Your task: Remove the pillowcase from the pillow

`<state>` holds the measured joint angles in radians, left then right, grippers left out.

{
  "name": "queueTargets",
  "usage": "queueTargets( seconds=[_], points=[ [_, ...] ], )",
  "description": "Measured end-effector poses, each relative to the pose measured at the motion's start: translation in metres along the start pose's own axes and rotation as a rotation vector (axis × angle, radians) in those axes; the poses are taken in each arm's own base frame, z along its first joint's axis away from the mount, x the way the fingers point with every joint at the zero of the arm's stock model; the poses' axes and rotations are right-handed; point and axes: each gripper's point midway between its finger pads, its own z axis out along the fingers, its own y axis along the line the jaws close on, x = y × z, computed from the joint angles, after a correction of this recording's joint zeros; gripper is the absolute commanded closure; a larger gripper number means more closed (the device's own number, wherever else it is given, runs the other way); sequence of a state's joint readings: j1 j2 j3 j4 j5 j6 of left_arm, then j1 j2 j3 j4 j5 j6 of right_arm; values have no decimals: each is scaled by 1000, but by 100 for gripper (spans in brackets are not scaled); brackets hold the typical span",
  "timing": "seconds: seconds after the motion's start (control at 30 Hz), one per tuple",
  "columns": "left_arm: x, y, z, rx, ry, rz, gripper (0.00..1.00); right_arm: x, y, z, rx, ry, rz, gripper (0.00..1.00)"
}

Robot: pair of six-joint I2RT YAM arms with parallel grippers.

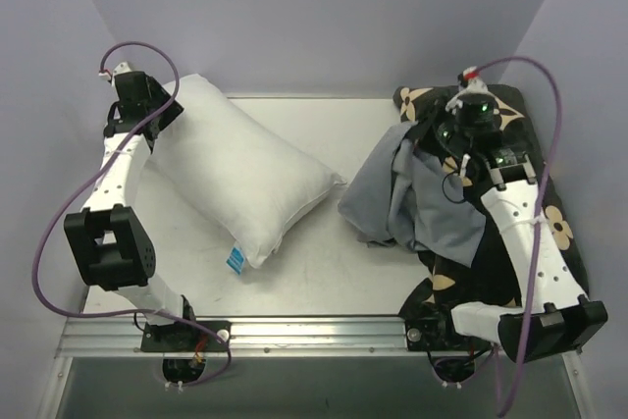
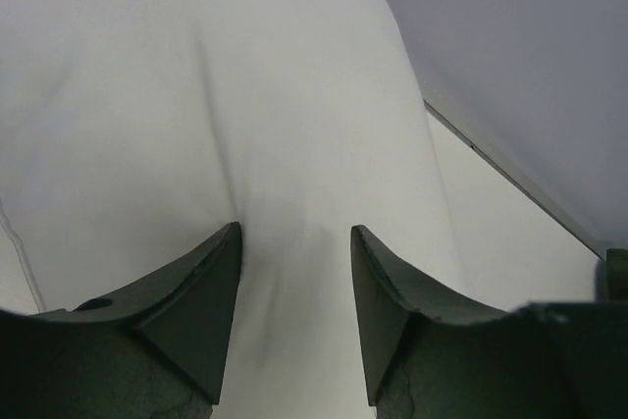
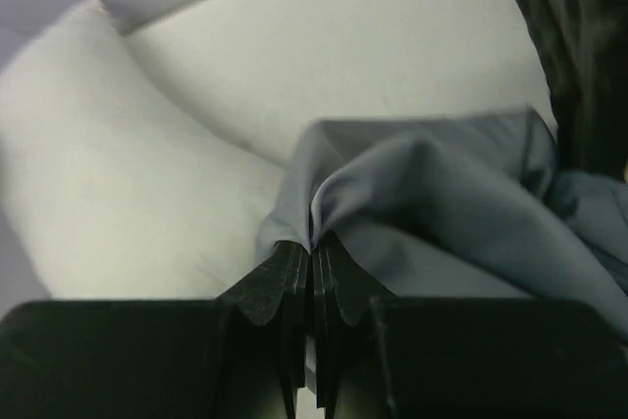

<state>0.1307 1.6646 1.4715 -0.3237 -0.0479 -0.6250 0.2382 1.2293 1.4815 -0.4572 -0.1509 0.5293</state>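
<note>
pillow (image 1: 240,179) bare; left gripper (image 2: 294,233) wide, tips on it. right gripper (image 3: 314,244) pinches grey pillowcase (image 1: 412,198), heaped at pillow's 3 o'clock.

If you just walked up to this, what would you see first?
The big puffy white pillow lying bare on the left. Then the crumpled grey pillowcase on the right, draped over a black flowery cushion, with the right arm's jaws shut on a fold.

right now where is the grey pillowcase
Top view, right side: grey pillowcase bunched on the black flowered cushion, pinched in the right claw, beside the white pillow.
</note>
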Motion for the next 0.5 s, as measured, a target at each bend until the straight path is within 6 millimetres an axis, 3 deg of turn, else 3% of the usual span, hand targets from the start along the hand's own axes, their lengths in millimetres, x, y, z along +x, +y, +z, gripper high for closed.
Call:
queueTargets(
  seconds=[0.1,0.2,0.33,0.5],
  points=[
    [3,-15,-11,30,-1,23,43,68,-63,32,126,137,79,100],
    [10,-36,-28,78,-1,46,43,147,-112,37,231,263,123,100],
    [22,-68,-58,159,-6,86,43,245,-113,26,216,395,44,100],
    [45,-98,-98,258,-1,142,42,325,-103,21,176,501,-73,100]
  ],
)
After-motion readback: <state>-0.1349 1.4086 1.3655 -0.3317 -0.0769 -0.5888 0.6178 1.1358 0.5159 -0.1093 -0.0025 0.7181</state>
